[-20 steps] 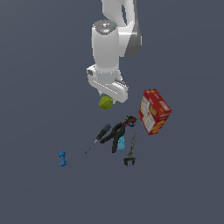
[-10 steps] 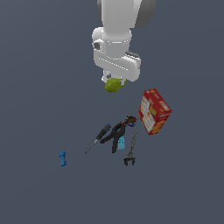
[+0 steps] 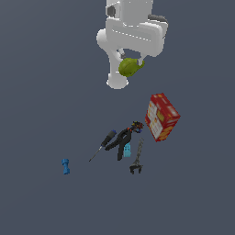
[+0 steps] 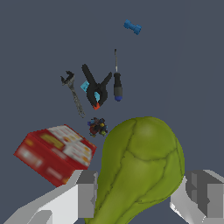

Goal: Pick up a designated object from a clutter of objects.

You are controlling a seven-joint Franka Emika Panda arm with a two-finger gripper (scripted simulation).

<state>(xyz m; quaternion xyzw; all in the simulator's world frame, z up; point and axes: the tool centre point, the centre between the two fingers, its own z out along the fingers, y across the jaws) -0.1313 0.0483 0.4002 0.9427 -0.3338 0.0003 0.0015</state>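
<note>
The designated object, a lumpy yellow-green pear-shaped fruit (image 3: pixel 129 67), hangs high above the floor, held in my gripper (image 3: pixel 131 64), which is shut on it. In the wrist view the fruit (image 4: pixel 142 168) fills the near field between my two grey fingers (image 4: pixel 85 194), one on each side. The clutter of objects lies well below: a red-and-white box (image 3: pixel 161 116), a black clamp (image 3: pixel 122 142), a blue-handled screwdriver (image 3: pixel 103 143), a grey wrench (image 3: pixel 137 158) and a small blue dumbbell-shaped piece (image 3: pixel 66 166).
A small dark multicoloured lump (image 4: pixel 97 127) sits between the box (image 4: pixel 56 151) and the clamp (image 4: pixel 95 89). A light blue piece (image 3: pixel 127 148) lies beside the clamp. The dumbbell piece (image 4: pixel 132 27) lies apart from the group on the grey floor.
The gripper has risen with the fruit in it and shifted toward the exterior view's right. The items on the floor have not moved.
</note>
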